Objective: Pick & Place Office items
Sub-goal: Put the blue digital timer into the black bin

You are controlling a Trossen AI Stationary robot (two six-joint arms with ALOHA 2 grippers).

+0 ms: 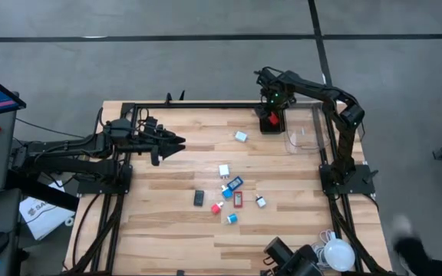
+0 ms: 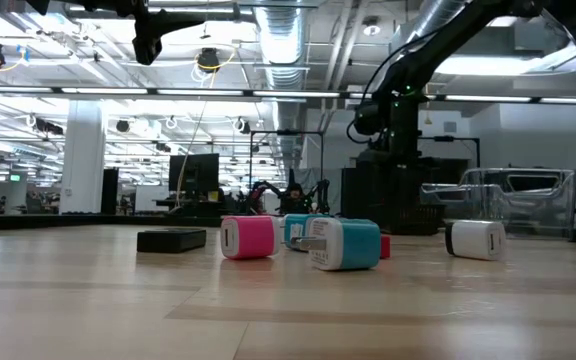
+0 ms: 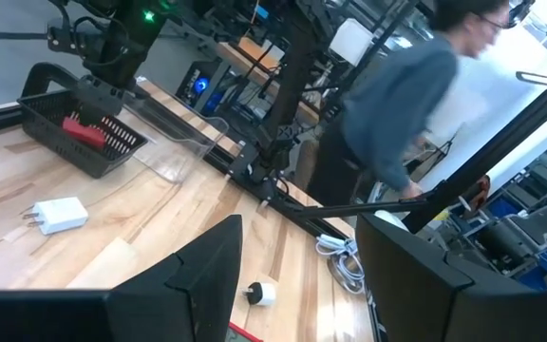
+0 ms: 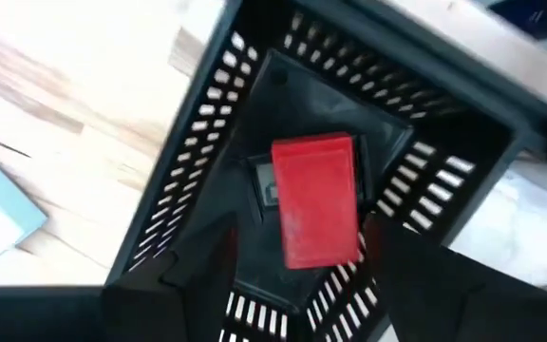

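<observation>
Several small office items lie loose mid-table: white (image 1: 224, 170), light blue (image 1: 235, 183), red (image 1: 237, 200) and black (image 1: 199, 198) pieces, with one white-blue piece (image 1: 241, 136) apart toward the far edge. A flat red piece (image 4: 315, 199) lies on top of a dark piece in the black slotted tray (image 1: 271, 123). My right gripper (image 4: 297, 237) hangs open above that tray, pointing down, a finger on either side of the red piece without touching it. My left gripper (image 1: 176, 143) hovers open above the table's left half, away from the items (image 3: 60, 215).
A clear bin (image 1: 305, 134) stands right of the black tray. A white round lamp ball with cable (image 1: 338, 253) sits at the near right corner. A person (image 3: 406, 95) moves beyond the table's right side. Bare wood lies between the left gripper and the items.
</observation>
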